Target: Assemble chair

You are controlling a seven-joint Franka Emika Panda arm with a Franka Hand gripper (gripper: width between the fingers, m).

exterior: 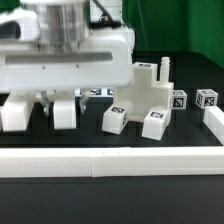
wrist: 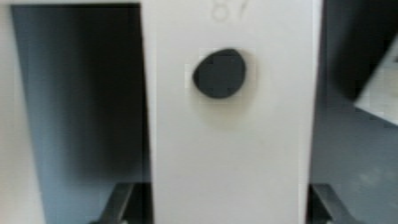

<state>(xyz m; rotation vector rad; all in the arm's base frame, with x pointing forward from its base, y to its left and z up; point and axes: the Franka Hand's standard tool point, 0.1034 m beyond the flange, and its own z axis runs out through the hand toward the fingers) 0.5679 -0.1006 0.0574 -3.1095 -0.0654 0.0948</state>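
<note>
In the wrist view a white chair panel (wrist: 231, 120) with a dark oval hole (wrist: 219, 73) fills the space between my gripper's two dark fingers (wrist: 121, 200). My gripper (wrist: 226, 205) looks shut on the panel's two side edges. In the exterior view the gripper (exterior: 48, 100) hangs low at the left, with white pieces (exterior: 65, 112) right under it. A white block with upright pegs (exterior: 150, 90) stands in the middle. Small tagged cubes lie beside it (exterior: 116, 120), (exterior: 155, 123), (exterior: 178, 100), (exterior: 207, 98).
A long low white rail (exterior: 110, 160) runs along the front and turns back at the exterior view's right (exterior: 213, 125). The arm's white body (exterior: 65, 50) hides the back left of the table.
</note>
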